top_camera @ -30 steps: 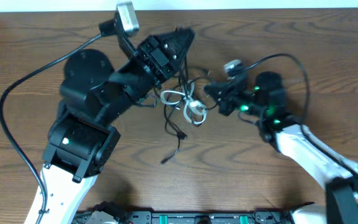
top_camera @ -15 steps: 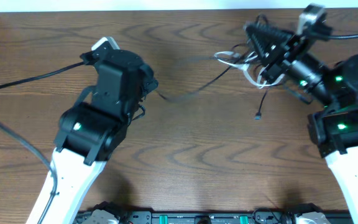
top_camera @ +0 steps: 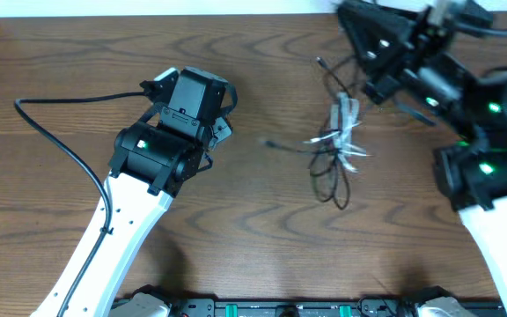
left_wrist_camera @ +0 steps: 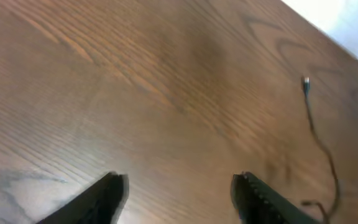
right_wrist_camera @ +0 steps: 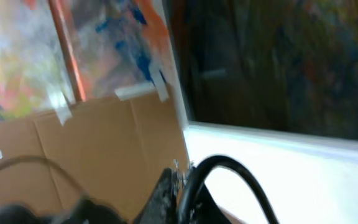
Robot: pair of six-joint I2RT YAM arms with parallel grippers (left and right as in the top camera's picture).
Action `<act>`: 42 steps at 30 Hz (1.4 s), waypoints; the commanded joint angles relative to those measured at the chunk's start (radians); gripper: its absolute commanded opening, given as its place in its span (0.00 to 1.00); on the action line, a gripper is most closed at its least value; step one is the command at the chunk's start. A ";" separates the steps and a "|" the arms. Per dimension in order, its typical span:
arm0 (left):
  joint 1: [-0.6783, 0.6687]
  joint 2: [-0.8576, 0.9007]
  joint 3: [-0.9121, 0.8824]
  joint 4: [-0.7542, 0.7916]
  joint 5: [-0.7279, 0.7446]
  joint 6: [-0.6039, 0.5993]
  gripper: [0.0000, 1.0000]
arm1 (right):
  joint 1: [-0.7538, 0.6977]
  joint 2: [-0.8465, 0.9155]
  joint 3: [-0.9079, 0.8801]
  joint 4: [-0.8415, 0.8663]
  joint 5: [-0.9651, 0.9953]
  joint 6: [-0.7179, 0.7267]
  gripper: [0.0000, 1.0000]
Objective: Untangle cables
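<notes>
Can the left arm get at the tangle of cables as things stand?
Probably yes. The left gripper stands open over bare table. Nothing lies between it and the cables, and one black plug end shows ahead in its wrist view.

The cables (top_camera: 337, 141) sit right of the table's (top_camera: 262, 229) centre, with the left gripper (left_wrist_camera: 179, 193) well to their left. The right gripper (top_camera: 352, 22) is beyond them, at the back, right of centre.

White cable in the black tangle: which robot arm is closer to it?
Right. The right arm reaches in just beyond the thin white cable; the left arm sits well away on its other side.
</notes>
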 commanded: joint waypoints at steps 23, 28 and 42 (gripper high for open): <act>0.003 0.004 0.007 -0.081 0.098 0.010 0.77 | 0.082 0.310 0.311 -0.084 0.045 0.206 0.02; 0.003 0.004 0.007 -0.100 0.100 0.010 0.78 | 0.038 0.280 0.336 0.175 0.120 0.280 0.02; 0.003 0.004 0.007 -0.097 0.098 0.010 0.98 | 0.076 0.335 0.336 -0.595 0.371 0.336 0.01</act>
